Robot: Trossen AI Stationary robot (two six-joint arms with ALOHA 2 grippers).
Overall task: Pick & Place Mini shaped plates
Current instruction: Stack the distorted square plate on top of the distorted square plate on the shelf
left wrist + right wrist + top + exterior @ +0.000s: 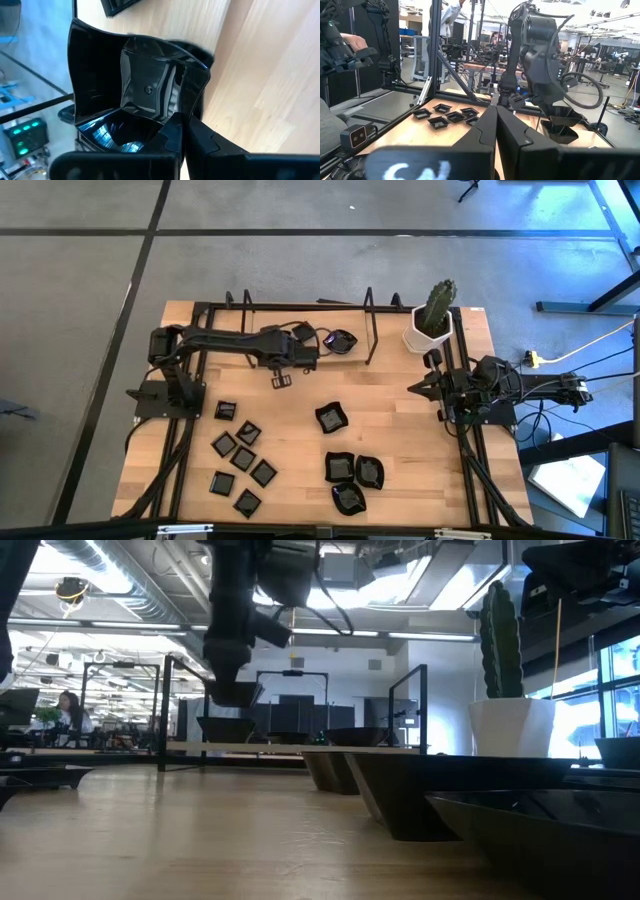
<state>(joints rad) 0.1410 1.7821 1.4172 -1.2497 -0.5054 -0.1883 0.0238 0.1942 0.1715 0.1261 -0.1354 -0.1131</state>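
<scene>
One wavy plate point(341, 340) hangs pinched in the left fingers point(172, 131) near the bench's point(400, 430) far edge, eleven plates lie scattered, and the right fingers point(495, 117) wait pressed together.

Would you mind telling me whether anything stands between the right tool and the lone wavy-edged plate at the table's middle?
Nothing visible does. The right tool is shut and empty at the table's right side, and only bare wood lies between it and the lone plate. The left tool holds another plate at the far edge.

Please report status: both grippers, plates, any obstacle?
Left gripper shut on wavy plate, far table edge. Right gripper shut, empty, near cactus pot. Nothing blocking.
</scene>
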